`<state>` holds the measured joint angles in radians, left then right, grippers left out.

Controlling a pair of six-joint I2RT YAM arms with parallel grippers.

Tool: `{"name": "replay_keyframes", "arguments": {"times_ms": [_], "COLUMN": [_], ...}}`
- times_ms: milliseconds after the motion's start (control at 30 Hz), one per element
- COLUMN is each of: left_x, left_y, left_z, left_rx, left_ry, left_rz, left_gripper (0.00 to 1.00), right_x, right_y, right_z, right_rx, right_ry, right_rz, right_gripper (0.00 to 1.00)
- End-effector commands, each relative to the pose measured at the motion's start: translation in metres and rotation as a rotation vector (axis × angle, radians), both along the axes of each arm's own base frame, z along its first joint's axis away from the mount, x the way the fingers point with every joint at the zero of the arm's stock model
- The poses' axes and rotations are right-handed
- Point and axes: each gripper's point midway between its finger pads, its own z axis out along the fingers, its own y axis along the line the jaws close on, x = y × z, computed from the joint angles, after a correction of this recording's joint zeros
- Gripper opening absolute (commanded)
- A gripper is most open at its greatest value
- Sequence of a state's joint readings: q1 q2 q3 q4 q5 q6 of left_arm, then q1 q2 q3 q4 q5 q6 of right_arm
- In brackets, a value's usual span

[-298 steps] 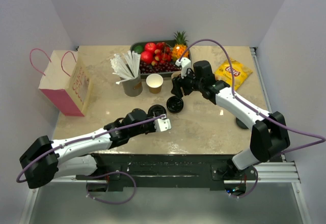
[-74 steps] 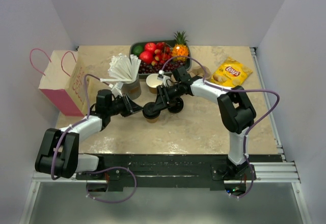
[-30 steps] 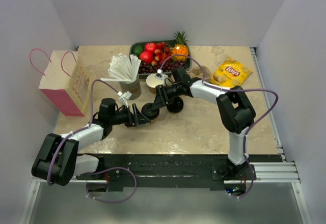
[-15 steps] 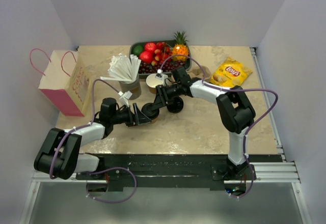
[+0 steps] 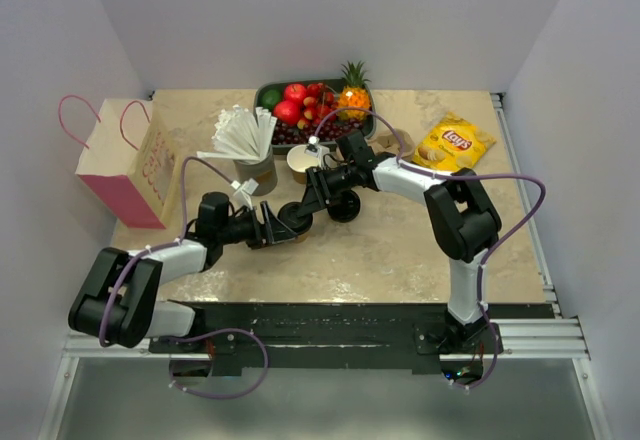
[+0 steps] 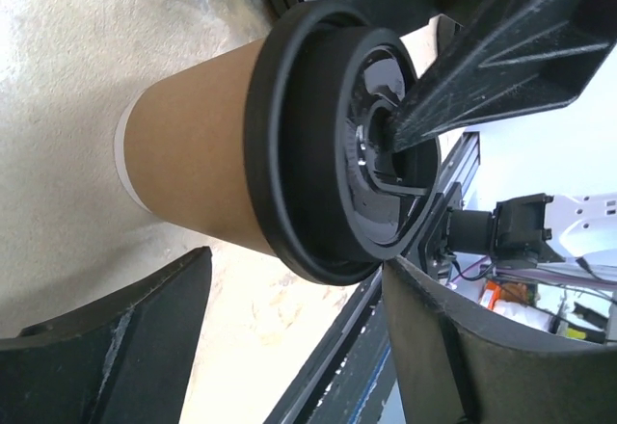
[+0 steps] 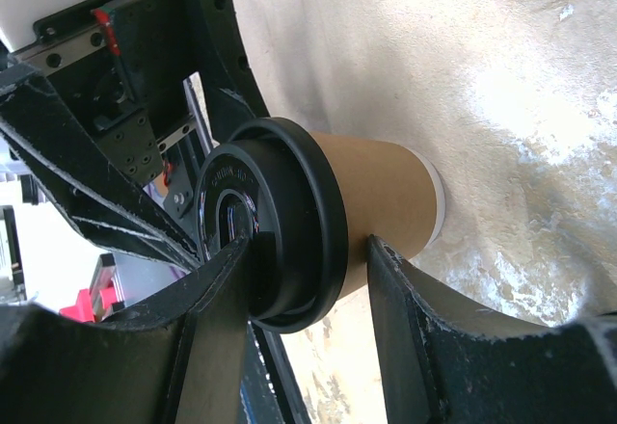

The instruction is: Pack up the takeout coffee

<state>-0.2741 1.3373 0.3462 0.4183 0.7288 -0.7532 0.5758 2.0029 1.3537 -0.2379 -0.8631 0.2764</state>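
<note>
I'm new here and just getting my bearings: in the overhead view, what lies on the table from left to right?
Pink paper bag, holder of straws, takeout coffee, loose black lids, chips bag.

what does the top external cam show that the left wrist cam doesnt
Only top external: the pink paper bag, the fruit tray, the chip bag and the lidless cup.
Only left wrist: the lid and its recessed top close up, with the right gripper's finger pressed into it.
Both: the takeout coffee upright on the table, with the open left gripper around it.
</note>
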Motion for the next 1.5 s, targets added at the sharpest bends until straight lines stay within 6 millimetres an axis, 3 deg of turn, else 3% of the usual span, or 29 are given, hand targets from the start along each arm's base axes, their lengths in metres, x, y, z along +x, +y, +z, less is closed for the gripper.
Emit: {"name": "replay_keyframes", "arguments": {"times_ms": [0, 367, 733, 1000, 1100, 1233, 1267, 1300, 1400, 1467], "left_x": [0.013, -0.011, -0.027, -0.024, -0.013, 0.001, -0.008, -0.010, -0.011, -0.008], "left_y": [0.022, 0.051, 0.074, 0.076, 0.068, 0.040, 0.034, 0.018, 0.002, 0.000], "left_z": [-0.030, -0.094, -0.127, -0.127, -0.113, -0.059, -0.055, -0.034, 0.001, 0.011], "left_rx": [0.105, 0.266, 0.440, 0.461, 0.413, 0.258, 0.232, 0.142, 0.045, 0.030], "left_ry": [0.088, 0.355, 0.485, 0.478, 0.398, 0.151, 0.122, 0.024, -0.132, -0.163], "left_rz": [0.143, 0.229, 0.249, 0.241, 0.210, 0.080, 0.040, -0.035, -0.110, -0.120], "left_gripper": [0.75, 0.79, 0.78, 0.77, 0.77, 0.78, 0.79, 0.79, 0.80, 0.80], "right_x": [-0.007, -0.010, -0.009, -0.008, -0.008, -0.008, -0.008, -0.012, -0.008, -0.006], "right_y": [-0.026, -0.026, -0.026, -0.026, -0.026, -0.019, -0.014, -0.011, -0.006, -0.005], "right_z": [-0.079, -0.086, -0.088, -0.092, -0.091, -0.079, -0.073, -0.066, -0.057, -0.049], "right_rx": [-0.247, -0.252, -0.267, -0.274, -0.272, -0.221, -0.189, -0.146, -0.092, -0.058], "right_ry": [0.042, 0.067, 0.070, 0.071, 0.074, 0.079, 0.076, 0.093, 0.107, 0.114], "right_rz": [-0.062, -0.061, -0.064, -0.068, -0.069, -0.045, -0.035, -0.015, -0.006, 0.001], "right_gripper": [0.42, 0.42, 0.44, 0.45, 0.44, 0.49, 0.52, 0.54, 0.64, 0.68]}}
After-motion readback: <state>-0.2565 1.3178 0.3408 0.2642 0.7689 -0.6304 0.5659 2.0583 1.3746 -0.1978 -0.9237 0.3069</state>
